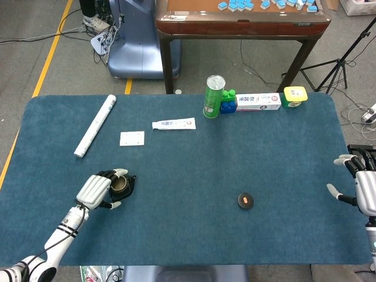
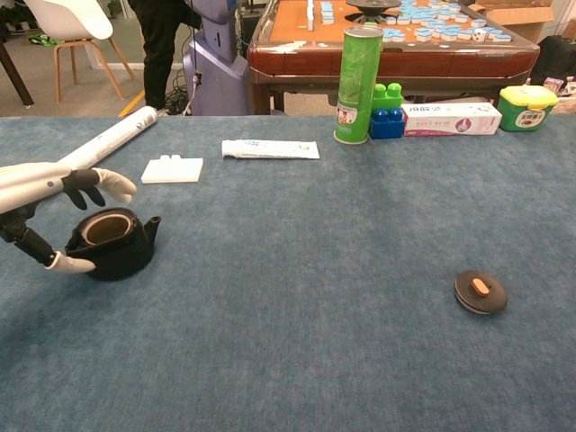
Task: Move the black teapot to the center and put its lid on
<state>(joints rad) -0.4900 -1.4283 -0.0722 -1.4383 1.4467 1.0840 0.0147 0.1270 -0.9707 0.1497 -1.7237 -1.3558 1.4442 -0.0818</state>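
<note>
My left hand (image 1: 97, 190) is wrapping its fingers around the black teapot (image 2: 112, 243), not yet gripping it, near the counter's (image 1: 194, 235) front-left corner, its mouth uncovered. The lid (image 2: 480, 292) is lying flat toward the front right, well apart from the pot. My right hand (image 1: 359, 187) is hovering at the right edge, fingers spread and holding nothing. A green can (image 1: 214, 96) is standing along the far edge.
</note>
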